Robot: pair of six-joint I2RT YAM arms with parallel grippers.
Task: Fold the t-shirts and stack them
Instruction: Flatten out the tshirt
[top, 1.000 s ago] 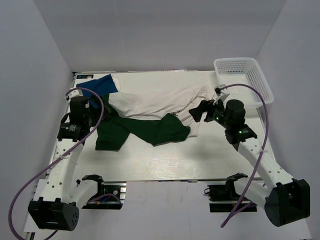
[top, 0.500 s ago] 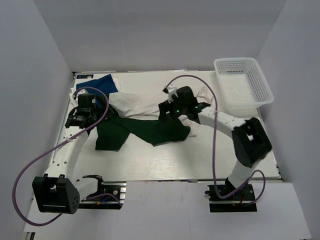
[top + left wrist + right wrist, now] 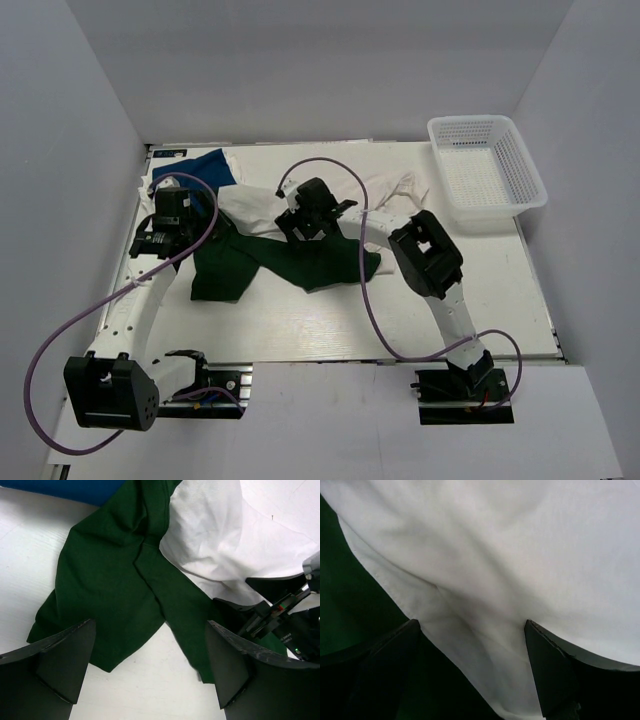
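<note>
Both right gripper point(image 3: 470, 630) and left gripper point(image 3: 150, 635) gape wide, empty. Beneath right fingers, rumpled white cloth t-shirt point(image 3: 520, 555); beneath left, dark green cloth t-shirt point(image 3: 100, 580). Best pinch white hem alone.

L arm point(image 3: 140, 310) stood up from its near-L base, elbow bent, forearm angled fwd. L gripper point(image 3: 150, 624) pointed down, jaws spread wide, nothing betw. them. R arm point(image 3: 450, 300) rose from near-R base, folded sharply at elbow, forearm extended across toward the L side. R gripper point(image 3: 471, 622) sat low, pointed down, jaws wide apart, gripping nothing.
</note>
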